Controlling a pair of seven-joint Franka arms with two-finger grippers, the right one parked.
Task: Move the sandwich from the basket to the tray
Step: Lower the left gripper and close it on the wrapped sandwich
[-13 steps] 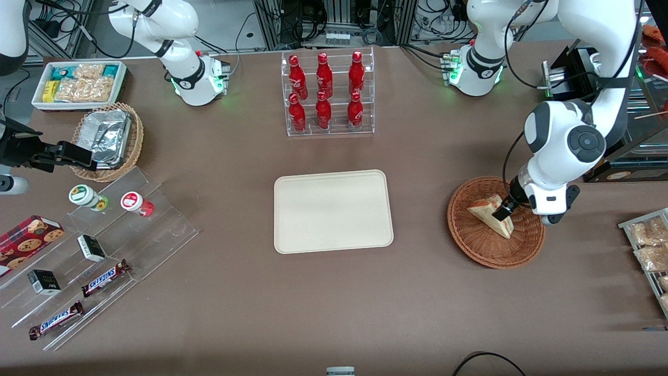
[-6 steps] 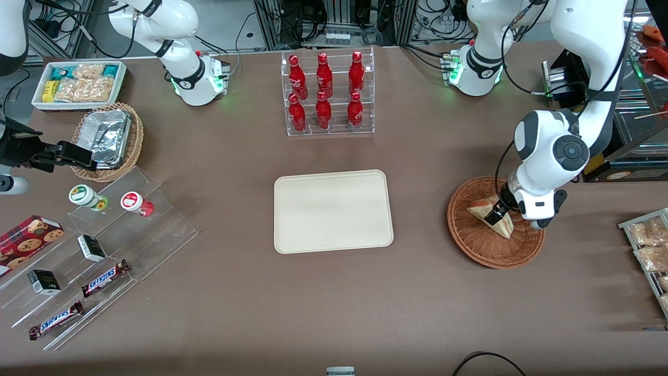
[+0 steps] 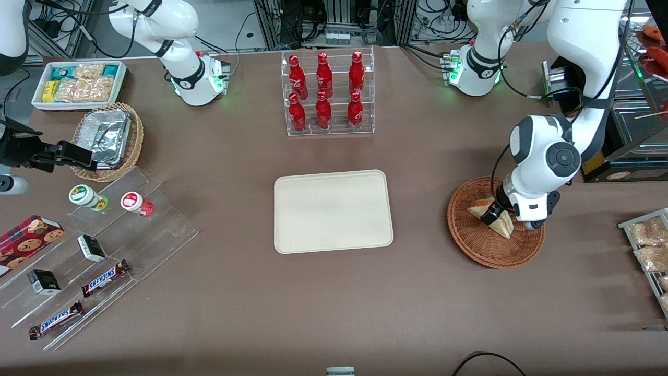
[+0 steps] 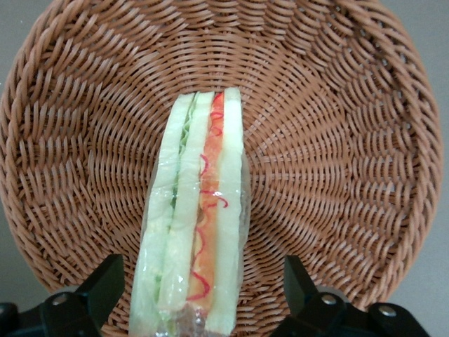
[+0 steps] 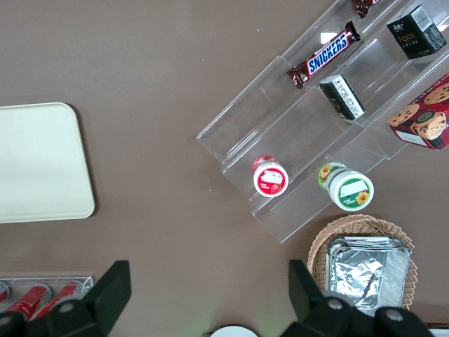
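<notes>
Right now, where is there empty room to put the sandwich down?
The flat cream-beige tray is bare all over. The reddish-brown wicker basket is mostly bare: only the wrapped triangular sandwich lies there, the open left gripper straddling it.

The front camera looks steeply down on the whole table [image 3: 443,313]. The left wrist camera stares down, close, past the spread gripper [image 4: 200,274] into the basket [image 4: 337,140], also in the front view. The right wrist camera shares the tray [image 5: 42,161].

Sandwich [image 4: 196,217] in basket [image 4: 337,126]; tray [image 3: 333,210] bare
</notes>
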